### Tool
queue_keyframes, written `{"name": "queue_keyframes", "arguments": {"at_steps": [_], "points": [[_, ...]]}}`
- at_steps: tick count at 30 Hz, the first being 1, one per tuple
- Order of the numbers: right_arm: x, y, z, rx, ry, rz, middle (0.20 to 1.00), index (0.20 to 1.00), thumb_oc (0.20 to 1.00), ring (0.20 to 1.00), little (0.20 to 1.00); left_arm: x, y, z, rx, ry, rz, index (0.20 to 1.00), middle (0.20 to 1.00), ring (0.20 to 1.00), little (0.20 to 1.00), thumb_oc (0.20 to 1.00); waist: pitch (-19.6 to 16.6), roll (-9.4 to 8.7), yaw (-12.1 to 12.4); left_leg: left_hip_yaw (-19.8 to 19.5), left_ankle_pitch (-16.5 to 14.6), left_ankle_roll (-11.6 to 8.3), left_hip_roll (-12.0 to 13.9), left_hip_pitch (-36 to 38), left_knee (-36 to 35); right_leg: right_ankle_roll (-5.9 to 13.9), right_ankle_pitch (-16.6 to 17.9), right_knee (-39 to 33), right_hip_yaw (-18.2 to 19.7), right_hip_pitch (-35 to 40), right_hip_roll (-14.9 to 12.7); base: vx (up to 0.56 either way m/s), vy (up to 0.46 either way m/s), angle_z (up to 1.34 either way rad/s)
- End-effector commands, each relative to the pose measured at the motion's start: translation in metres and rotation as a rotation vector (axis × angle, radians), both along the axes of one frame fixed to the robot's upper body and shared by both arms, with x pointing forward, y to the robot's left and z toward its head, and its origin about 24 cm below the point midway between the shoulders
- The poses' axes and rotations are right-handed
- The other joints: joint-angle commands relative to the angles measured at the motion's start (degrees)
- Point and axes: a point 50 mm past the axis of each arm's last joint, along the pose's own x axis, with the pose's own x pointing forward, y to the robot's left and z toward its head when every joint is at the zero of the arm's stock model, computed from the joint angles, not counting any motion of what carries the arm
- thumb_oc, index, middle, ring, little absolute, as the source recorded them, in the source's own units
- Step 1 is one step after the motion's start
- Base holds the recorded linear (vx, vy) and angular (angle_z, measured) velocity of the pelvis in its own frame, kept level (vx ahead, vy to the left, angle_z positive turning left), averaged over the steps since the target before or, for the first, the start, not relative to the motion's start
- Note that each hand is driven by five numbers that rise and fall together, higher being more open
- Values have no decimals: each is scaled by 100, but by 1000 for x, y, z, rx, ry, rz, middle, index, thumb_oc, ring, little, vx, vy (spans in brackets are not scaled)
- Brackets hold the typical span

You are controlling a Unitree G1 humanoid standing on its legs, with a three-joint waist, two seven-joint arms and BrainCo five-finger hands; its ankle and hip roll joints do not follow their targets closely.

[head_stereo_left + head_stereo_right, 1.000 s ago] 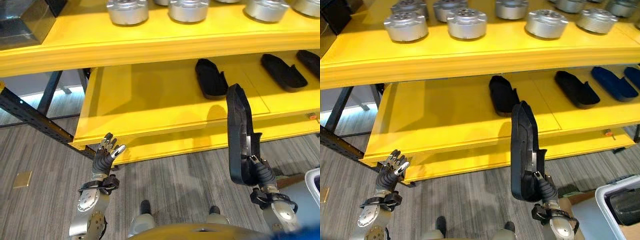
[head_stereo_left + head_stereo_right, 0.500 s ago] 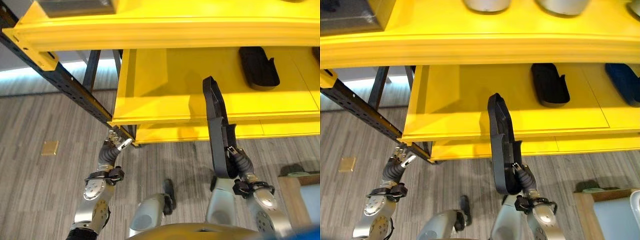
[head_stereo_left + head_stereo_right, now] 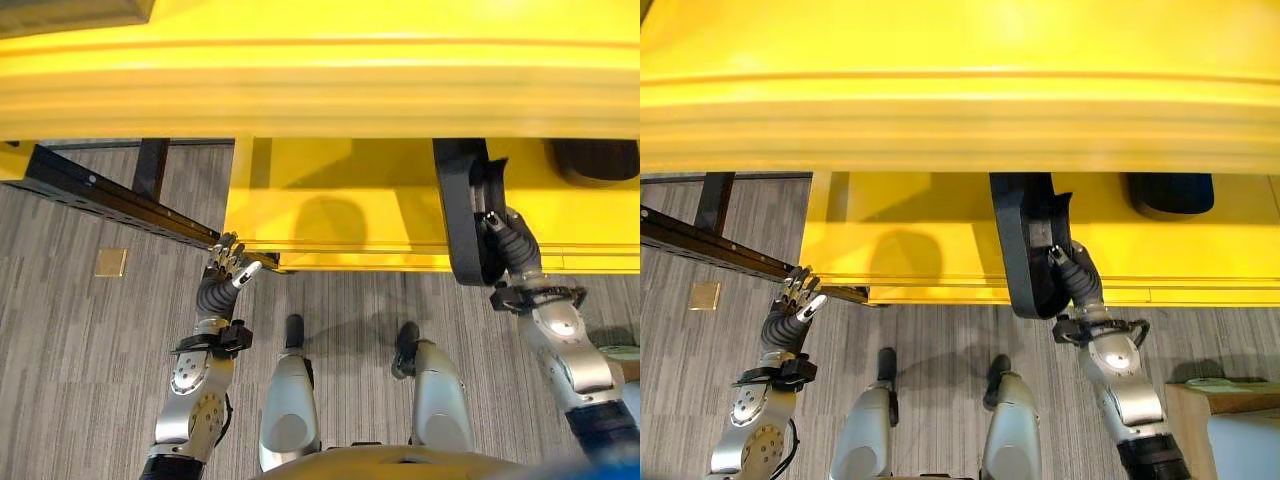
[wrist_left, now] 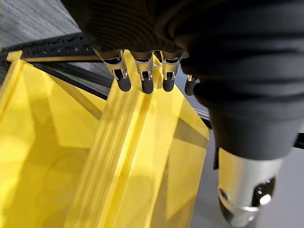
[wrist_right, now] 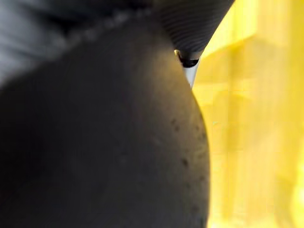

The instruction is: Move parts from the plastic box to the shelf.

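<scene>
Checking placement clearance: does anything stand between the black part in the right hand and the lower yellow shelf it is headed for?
Nothing visible does. The right hand holds the black part upright over the front edge of the lower shelf, whose surface beside it looks bare. Another black part lies further to the right. The upper shelf's edge hides the held part's top.

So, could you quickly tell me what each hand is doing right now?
Left hand: open, holding nothing.
Right hand: shut on the black part.
</scene>
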Motion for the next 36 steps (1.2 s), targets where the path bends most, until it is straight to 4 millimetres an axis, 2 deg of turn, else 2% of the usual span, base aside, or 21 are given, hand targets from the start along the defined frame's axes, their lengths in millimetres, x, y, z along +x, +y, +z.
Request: {"name": "queue_keyframes", "arguments": {"at_steps": [1,13,18,21,25,26,30,31,32,33,34,35,36], "points": [[3,13,32,8,-196,17,200,200,200,200,200,5,4,28,35,-137,2,1000,1000,1000,1000,1000,-199,-47,57,-68,-544,-80,315,300,255,833,931,-709,208,484,-700,11,-4,4],[20,33,51,47,-253,54,200,200,200,200,200,14,-2,41,48,-190,-26,1000,1000,1000,1000,1000,-141,24,140,-150,-635,-46,212,105,428,843,942,-727,213,441,-781,1,-1,1],[43,29,75,32,-303,-13,200,200,200,200,200,16,-4,49,72,-218,-62,1000,1000,1000,1000,1000,-85,54,217,-192,-667,-42,176,-125,602,819,944,-673,255,255,-790,-37,1,6],[61,19,108,-6,-379,-103,200,200,200,200,200,20,-11,61,73,-265,-121,1000,1000,1000,1000,1000,67,91,261,-244,-756,-22,136,-503,980,787,882,-422,387,-105,-801,-114,12,7],[67,14,122,-21,-406,-137,200,200,200,200,200,22,-16,68,70,-291,-150,1000,1000,1000,1000,1000,117,90,259,-256,-849,-3,120,-766,1261,764,834,-237,486,-386,-802,-94,15,-4],[69,13,132,-29,-429,-153,200,200,200,200,200,24,-20,74,71,-317,-170,1000,1000,1000,1000,1000,172,93,228,-261,-918,18,107,-949,1471,744,815,-104,576,-597,-811,-70,19,-11],[75,12,143,-28,-447,-175,200,200,200,200,200,28,-27,85,61,-366,-199,1000,1000,1000,1000,1000,193,84,189,-266,-1020,49,96,-1254,1777,718,796,65,715,-920,-799,-67,26,-11],[76,11,147,-28,-452,-181,200,200,200,200,200,30,-30,91,59,-391,-212,1000,1000,1000,1000,1000,192,98,179,-272,-1212,35,118,-1286,1925,763,635,218,763,-994,-781,-90,33,-7],[77,11,147,-23,-453,-183,200,200,200,200,200,31,-32,95,49,-411,-220,1000,1000,1000,1000,1000,209,77,158,-265,-1107,73,93,-1478,2032,705,767,219,791,-1157,-800,-1,24,-11],[77,10,148,-22,-453,-187,200,200,200,200,200,32,-35,100,45,-434,-230,1000,1000,1000,1000,1000,190,85,139,-283,-1287,54,108,-1472,2108,757,617,302,823,-1175,-794,-149,28,-12],[77,9,148,-17,-454,-193,200,200,200,200,200,32,-37,105,39,-459,-242,1000,1000,1000,1000,1000,191,69,118,-284,-1169,92,66,-1637,2172,703,755,289,848,-1309,-810,29,6,-18],[78,8,148,-15,-450,-196,200,200,200,200,200,33,-39,111,37,-484,-253,1000,1000,1000,1000,1000,170,76,109,-308,-1359,68,97,-1660,2288,753,592,414,874,-1343,-802,-52,8,-12],[77,8,147,-14,-449,-194,200,200,200,200,200,33,-41,116,33,-512,-259,1000,1000,1000,1000,1000,161,72,89,-314,-1379,73,96,-1731,2336,748,578,439,896,-1397,-802,37,-3,-7]]}}
